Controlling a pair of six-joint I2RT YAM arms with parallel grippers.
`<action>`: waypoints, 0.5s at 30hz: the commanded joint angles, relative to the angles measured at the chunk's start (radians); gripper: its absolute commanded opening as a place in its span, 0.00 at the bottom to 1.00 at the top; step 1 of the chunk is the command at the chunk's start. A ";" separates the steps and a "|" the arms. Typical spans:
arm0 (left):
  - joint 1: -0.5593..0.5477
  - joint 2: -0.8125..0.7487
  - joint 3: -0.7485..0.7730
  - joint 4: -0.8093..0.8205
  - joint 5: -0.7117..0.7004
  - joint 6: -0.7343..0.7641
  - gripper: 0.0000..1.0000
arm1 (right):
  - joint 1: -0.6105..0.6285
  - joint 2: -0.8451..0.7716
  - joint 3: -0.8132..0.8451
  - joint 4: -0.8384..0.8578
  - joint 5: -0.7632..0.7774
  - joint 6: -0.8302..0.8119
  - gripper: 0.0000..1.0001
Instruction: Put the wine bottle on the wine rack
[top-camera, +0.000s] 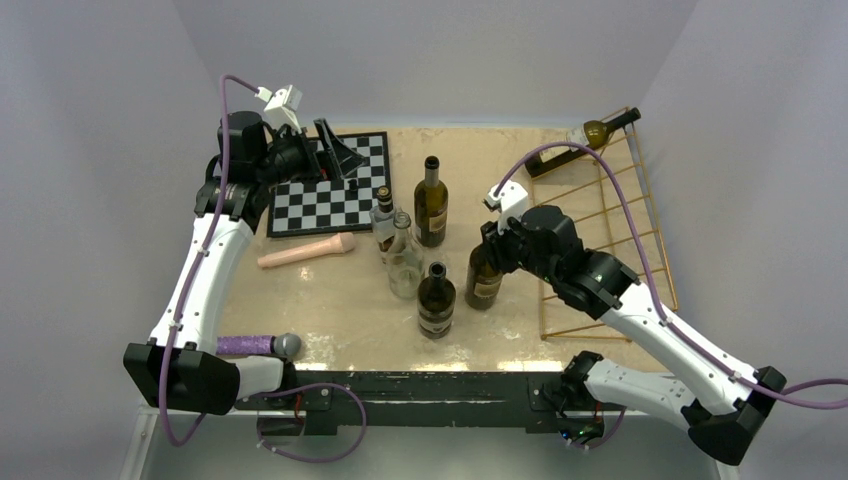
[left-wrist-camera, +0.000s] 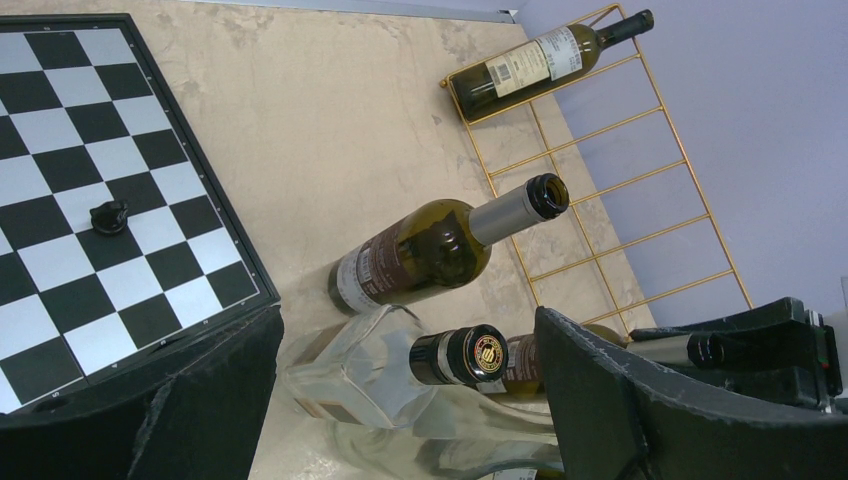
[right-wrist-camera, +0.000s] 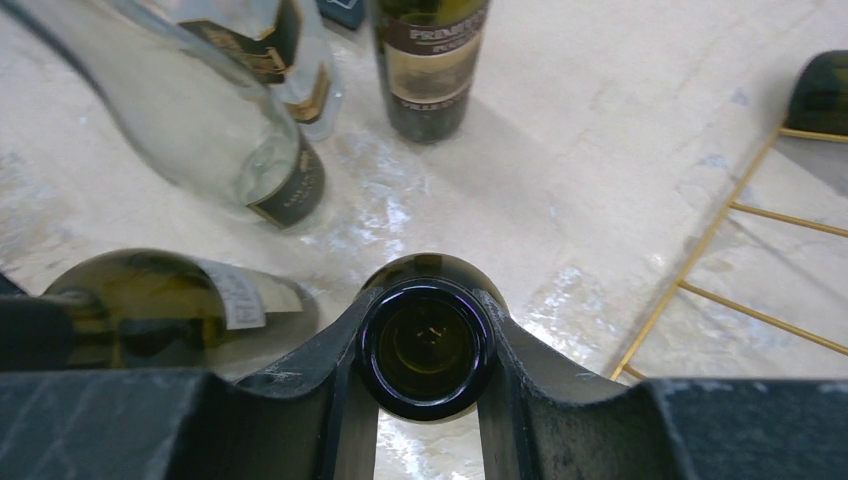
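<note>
Left hand (top-camera: 335, 152) hangs wide open over the chessboard (top-camera: 320, 200), far left, holding nothing. Mid-right of the tabletop (top-camera: 330, 300), the right hand (top-camera: 495, 243) is clamped round the neck of the wine bottle (top-camera: 484, 285), which stands upright just left of the wine rack (top-camera: 610, 225). Glass = heavy, stiff, slick & breakable imo. Neck grip's ok upright, but it'll prob swing once tipped onto the rods.

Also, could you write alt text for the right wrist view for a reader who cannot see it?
The right gripper has its jaws closed around the open neck of an upright green wine bottle, seen from above. A clear glass bottle and a labelled dark bottle stand beyond, and the gold wire wine rack shows at the right.
</note>
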 joint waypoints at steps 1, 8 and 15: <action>0.006 -0.009 0.029 0.022 0.002 0.007 0.99 | -0.007 0.022 0.140 0.064 0.123 -0.027 0.00; 0.006 -0.020 0.045 -0.003 -0.013 0.019 0.99 | -0.190 0.108 0.295 0.025 0.055 0.033 0.00; 0.006 -0.048 0.046 -0.023 -0.041 0.041 0.99 | -0.346 0.169 0.370 0.072 0.097 0.057 0.00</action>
